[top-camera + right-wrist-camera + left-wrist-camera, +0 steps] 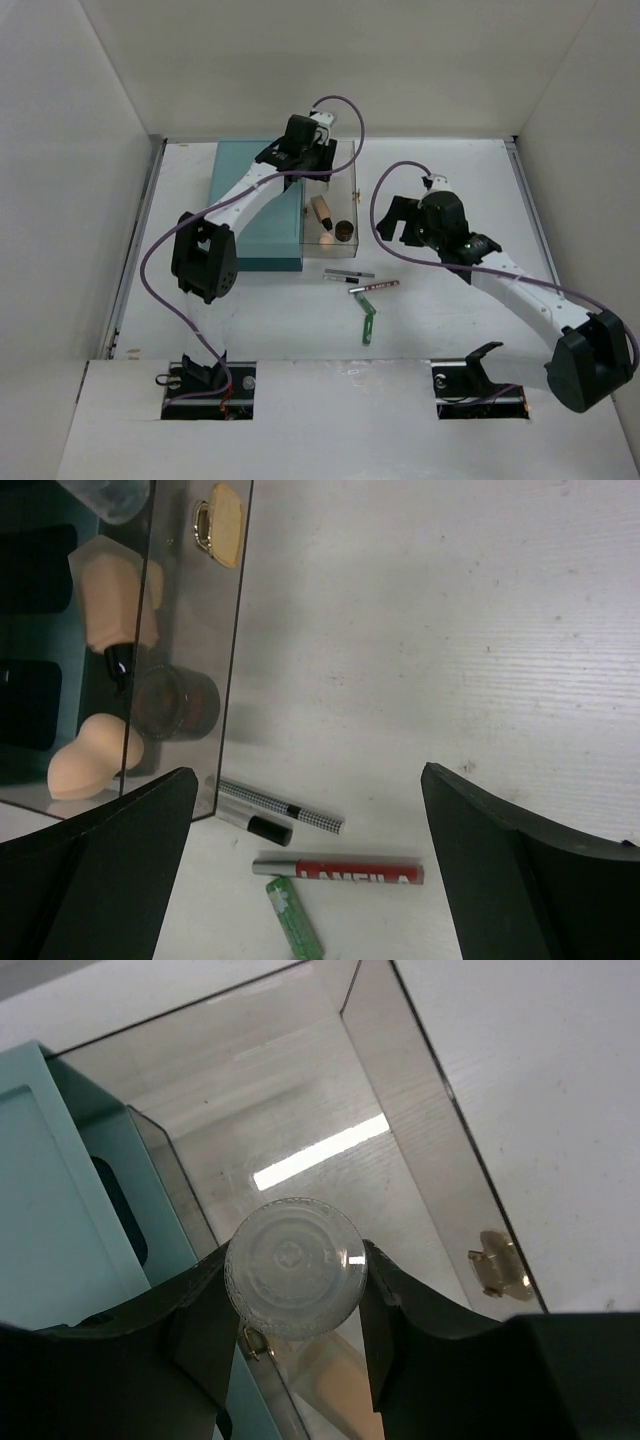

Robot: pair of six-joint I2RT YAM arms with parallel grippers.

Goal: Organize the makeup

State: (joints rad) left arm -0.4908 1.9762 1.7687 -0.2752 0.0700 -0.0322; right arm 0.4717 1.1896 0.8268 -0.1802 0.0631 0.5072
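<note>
My left gripper [295,1272] is shut on a clear round plastic piece [295,1265] and holds it above the open clear box [440,1160], over its far end [330,190]. Inside the box lie a beige sponge [85,765], a tan black-capped tube [105,605] and a small dark jar [175,702]. On the table in front of the box lie a checkered pencil [280,805], a silver and black pencil [250,825], a red tube [340,870] and a green stick [295,920]. My right gripper [308,780] hangs open above these, right of the box [392,222].
A large teal box [258,205] lies against the clear box's left side. Gold clasps [497,1263] sit on the clear box's wall. White walls close in the table on the left, back and right.
</note>
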